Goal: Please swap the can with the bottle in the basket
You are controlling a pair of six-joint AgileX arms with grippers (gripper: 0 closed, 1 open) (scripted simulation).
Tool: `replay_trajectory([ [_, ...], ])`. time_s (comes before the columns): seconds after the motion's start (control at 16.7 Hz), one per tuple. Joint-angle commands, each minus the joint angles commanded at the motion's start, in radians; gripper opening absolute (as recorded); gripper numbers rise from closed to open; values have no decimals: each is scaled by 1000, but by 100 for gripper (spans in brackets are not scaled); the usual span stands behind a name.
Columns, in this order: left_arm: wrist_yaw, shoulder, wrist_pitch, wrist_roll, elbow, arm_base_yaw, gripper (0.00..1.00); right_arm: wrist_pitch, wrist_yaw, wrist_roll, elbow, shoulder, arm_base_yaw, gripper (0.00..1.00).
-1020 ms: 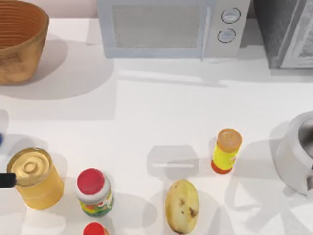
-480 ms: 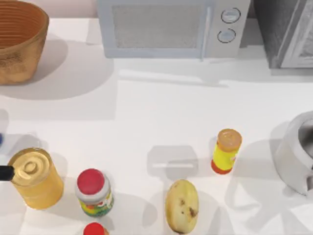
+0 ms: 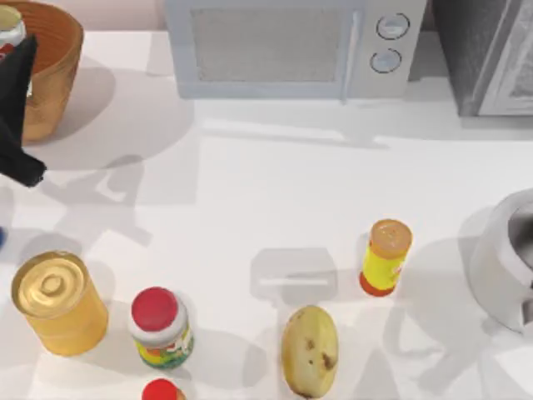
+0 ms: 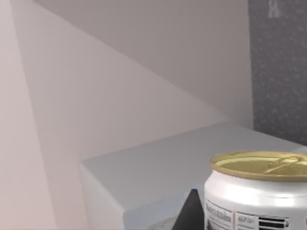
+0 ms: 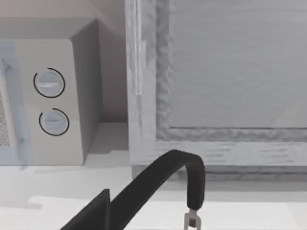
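My left gripper hangs over the near rim of the orange-brown wicker basket at the back left, shut on the can. In the left wrist view the can is close up, with a pale body, printed label and dull gold top, held upright beside a black finger. A blue sliver at the table's left edge may be the bottle; most of it is cut off. My right arm is parked off to the right.
A big golden tin, a red-capped jar, a potato and a yellow bottle with an orange cap stand along the front. A microwave is at the back, a grey pot at the right.
The left arm has swung from the left edge beside the golden tin up and back to the basket, bringing the can with it. Nothing else on the table has moved.
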Motion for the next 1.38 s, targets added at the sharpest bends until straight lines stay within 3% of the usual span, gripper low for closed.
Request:
replay_trajectory([
  [0.42, 419, 830, 435, 7, 425, -180, 0, 0, 0, 0, 0, 0, 0, 100],
  [0.72, 640, 1356, 703, -6, 617, -295, 0, 0, 0, 0, 0, 0, 0, 100],
  [1.02, 763, 1676, 879, -21, 662, -329, 0, 0, 0, 0, 0, 0, 0, 100],
  [1.38, 788, 1743, 920, -25, 633, -314, 0, 0, 0, 0, 0, 0, 0, 100],
])
